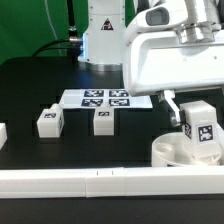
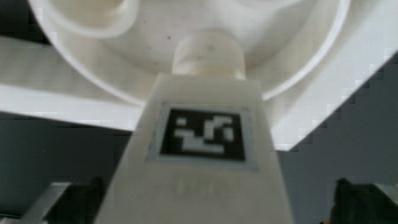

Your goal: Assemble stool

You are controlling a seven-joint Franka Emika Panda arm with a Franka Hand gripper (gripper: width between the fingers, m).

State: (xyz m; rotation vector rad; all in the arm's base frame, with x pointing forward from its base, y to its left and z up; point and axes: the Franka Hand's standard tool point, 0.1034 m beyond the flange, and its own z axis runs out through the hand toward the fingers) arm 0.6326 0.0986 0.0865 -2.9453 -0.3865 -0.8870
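Leg [image 2: 199, 135], a squared white tagged block, stands in the smooth round disc [image 2: 294, 60], end effector [image 2: 199, 203] jaws apart.

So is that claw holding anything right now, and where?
Nothing is held. The gripper stands open, its fingers clear of the tagged leg standing in the round seat.
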